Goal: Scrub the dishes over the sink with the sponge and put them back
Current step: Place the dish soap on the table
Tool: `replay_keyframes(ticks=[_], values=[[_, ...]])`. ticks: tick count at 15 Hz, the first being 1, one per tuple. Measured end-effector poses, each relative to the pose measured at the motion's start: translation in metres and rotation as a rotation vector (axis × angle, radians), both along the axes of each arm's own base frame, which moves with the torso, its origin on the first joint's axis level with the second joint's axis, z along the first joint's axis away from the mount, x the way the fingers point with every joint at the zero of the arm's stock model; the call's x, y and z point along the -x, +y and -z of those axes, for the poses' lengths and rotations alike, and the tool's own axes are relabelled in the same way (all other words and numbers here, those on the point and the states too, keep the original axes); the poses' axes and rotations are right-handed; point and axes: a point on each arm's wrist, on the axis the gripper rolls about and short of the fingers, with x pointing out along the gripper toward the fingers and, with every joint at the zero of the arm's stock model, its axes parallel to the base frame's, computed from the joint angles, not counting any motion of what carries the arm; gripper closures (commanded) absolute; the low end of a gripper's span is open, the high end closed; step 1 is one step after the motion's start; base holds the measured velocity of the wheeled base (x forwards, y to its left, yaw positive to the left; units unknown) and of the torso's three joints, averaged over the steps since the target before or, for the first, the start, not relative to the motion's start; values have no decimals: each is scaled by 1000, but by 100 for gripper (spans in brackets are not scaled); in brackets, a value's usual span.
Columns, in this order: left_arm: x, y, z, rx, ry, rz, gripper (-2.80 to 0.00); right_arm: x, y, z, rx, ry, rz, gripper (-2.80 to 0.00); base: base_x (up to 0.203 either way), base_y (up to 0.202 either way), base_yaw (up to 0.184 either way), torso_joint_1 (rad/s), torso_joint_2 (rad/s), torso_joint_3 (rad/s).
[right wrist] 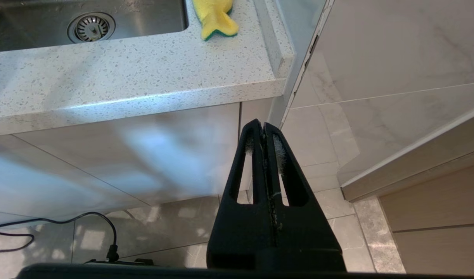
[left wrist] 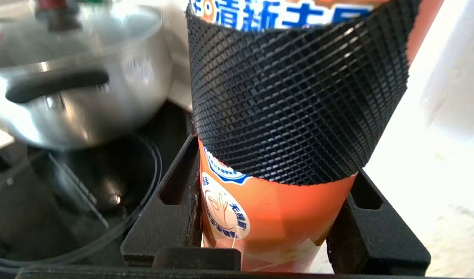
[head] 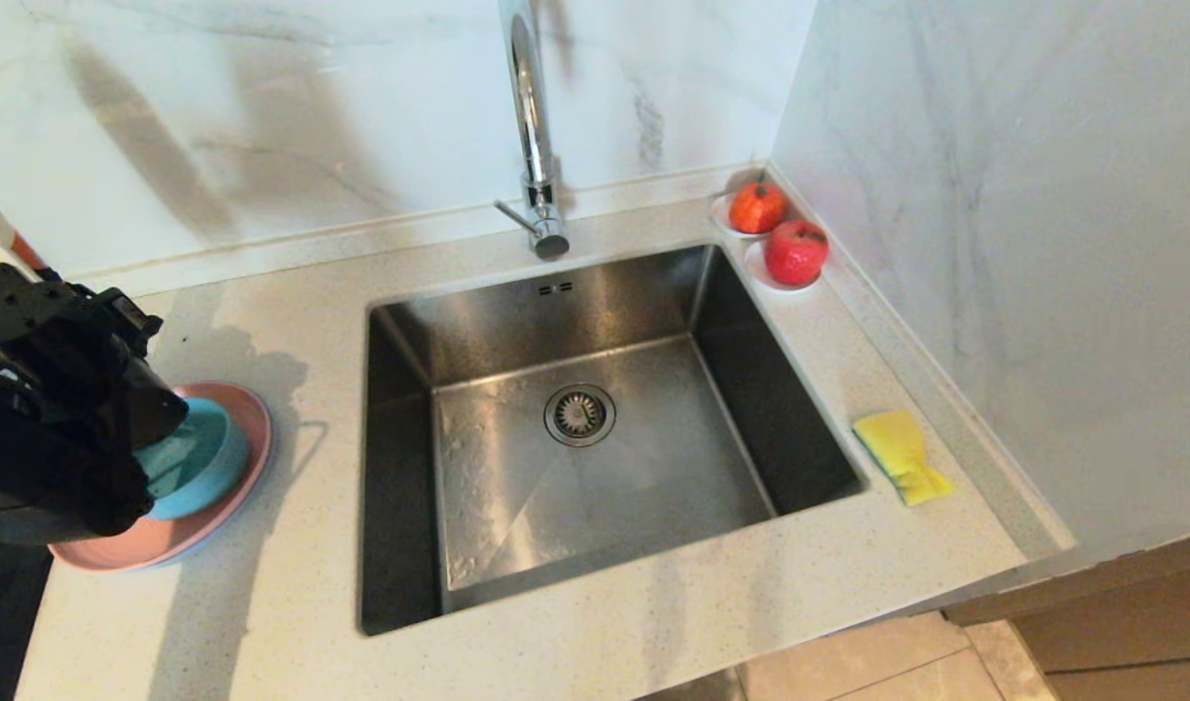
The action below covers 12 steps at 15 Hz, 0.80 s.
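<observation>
Nearest me, my right gripper (right wrist: 263, 131) hangs parked out past the surface (head: 576, 643) edge, pinched shut on nothing. My left gripper (left wrist: 272, 193) is clamped around an orange bottle (left wrist: 299, 221), beside a steel pot (left wrist: 74, 93). Its arm hangs over the teal bowl (head: 201, 462) on the pink plate (head: 249, 428), left of the sink (head: 517, 487). Scrubbing hasn't begun, I judge. The sponge (head: 897, 453) lies well apart, across the sink; next I'd need a free gripper on it.
</observation>
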Motion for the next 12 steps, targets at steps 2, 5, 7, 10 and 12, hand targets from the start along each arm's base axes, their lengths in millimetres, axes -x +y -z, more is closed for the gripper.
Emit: replay_keyframes(ticks=[2,5,7,10,12], values=[[-5,2,9,10,14,-1,0,0,0,0,0,0,0,0,0,0,0,0,0,0],[-11,6,21,24,27,-3,0,0,0,0,0,0,0,0,0,0,0,0,0,0],[-15,8,27,32,34,-3,0,0,0,0,0,0,0,0,0,0,0,0,0,0],[-22,10,35,39,37,-11,0,0,0,0,0,0,0,0,0,0,0,0,0,0],[-28,11,36,38,29,-11,0,0,0,0,0,0,0,0,0,0,0,0,0,0]])
